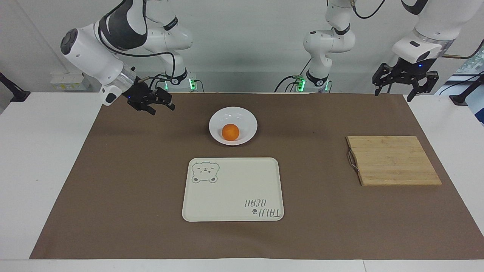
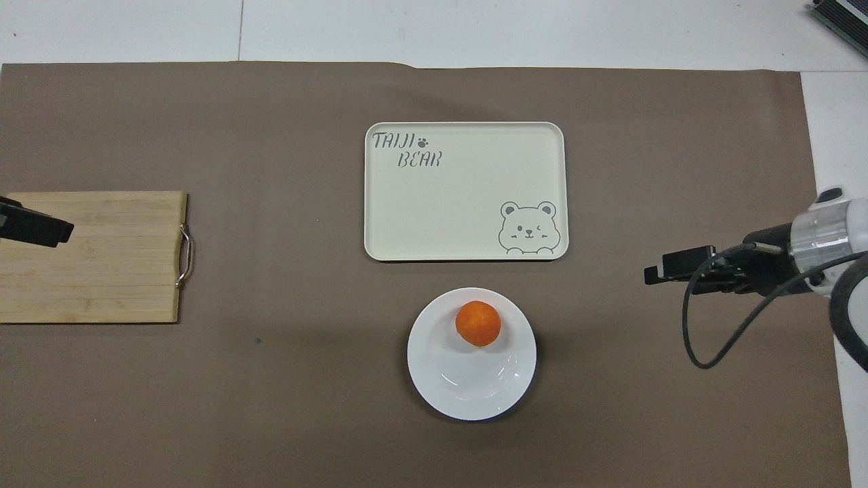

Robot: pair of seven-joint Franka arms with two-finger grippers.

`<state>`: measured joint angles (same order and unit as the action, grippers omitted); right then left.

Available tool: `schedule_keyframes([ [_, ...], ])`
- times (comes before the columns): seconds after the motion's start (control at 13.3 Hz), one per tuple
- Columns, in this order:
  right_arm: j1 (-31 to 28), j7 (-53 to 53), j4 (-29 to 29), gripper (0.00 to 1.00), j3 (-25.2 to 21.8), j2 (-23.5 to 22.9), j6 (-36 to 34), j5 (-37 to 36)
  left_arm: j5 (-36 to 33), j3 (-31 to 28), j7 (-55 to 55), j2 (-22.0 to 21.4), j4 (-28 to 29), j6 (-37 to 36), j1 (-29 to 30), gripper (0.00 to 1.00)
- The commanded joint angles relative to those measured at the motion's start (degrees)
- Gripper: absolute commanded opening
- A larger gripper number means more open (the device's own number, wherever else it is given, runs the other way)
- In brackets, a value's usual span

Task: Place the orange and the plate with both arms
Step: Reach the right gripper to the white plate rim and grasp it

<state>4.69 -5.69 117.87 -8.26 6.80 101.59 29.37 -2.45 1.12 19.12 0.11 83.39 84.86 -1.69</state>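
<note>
The orange [image 1: 230,132] [image 2: 479,324] lies inside the white plate [image 1: 244,117] [image 2: 468,390], on the part of the dish toward the tray. The plate rests on the brown mat midway between the two arms. My right gripper [image 1: 163,107] [image 2: 661,268] hangs open over the mat beside the plate, toward the right arm's end; it is tilted sideways with its fingers toward the dish and touches nothing. My left gripper [image 1: 393,94] [image 2: 47,230] hangs open and empty, high over the mat's corner at the left arm's end.
A cream tray with a bear drawing [image 1: 232,189] [image 2: 468,196] lies farther from the robots than the plate. A bamboo cutting board with a metal handle [image 1: 393,160] [image 2: 102,264] sits toward the left arm's end. The right arm's cable [image 2: 719,339] loops over the mat.
</note>
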Motion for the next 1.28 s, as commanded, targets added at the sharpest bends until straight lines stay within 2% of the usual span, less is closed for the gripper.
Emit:
schedule_keyframes([
  [0.0, -2.2, -7.8, 8.9, 1.00, 0.2, 2.9, 4.3, 7.4, 0.6, 0.4, 0.7, 3.1, -4.3, -3.2, 0.7, 1.00],
  [0.53, -2.0, -28.9, 23.7, 1.00, 0.2, 3.4, 9.7, 21.0, 1.6, 0.8, -4.4, 1.9, -3.6, -1.6, 0.4, 1.00],
  [0.6, -1.8, -30.5, 25.4, 1.00, 0.2, 3.1, 9.9, 24.2, 1.6, 0.8, -6.4, 1.3, -2.7, -1.4, 0.0, 1.00],
  [0.83, -0.8, -33.3, 29.0, 1.00, 0.3, 2.5, 11.7, 27.9, 1.7, 0.8, -12.9, 1.0, -2.4, -2.3, -0.1, 1.00],
  [0.98, 1.4, -37.4, 31.6, 1.00, 0.3, 1.1, 14.2, 33.3, 1.7, 0.9, -17.4, 0.3, -1.2, -2.5, -0.2, 1.00],
  [1.21, 6.1, -37.3, 32.9, 1.00, 0.3, 0.4, 18.6, 36.5, 1.7, 1.0, -17.3, 0.1, -1.1, -2.5, -0.2, 1.00],
])
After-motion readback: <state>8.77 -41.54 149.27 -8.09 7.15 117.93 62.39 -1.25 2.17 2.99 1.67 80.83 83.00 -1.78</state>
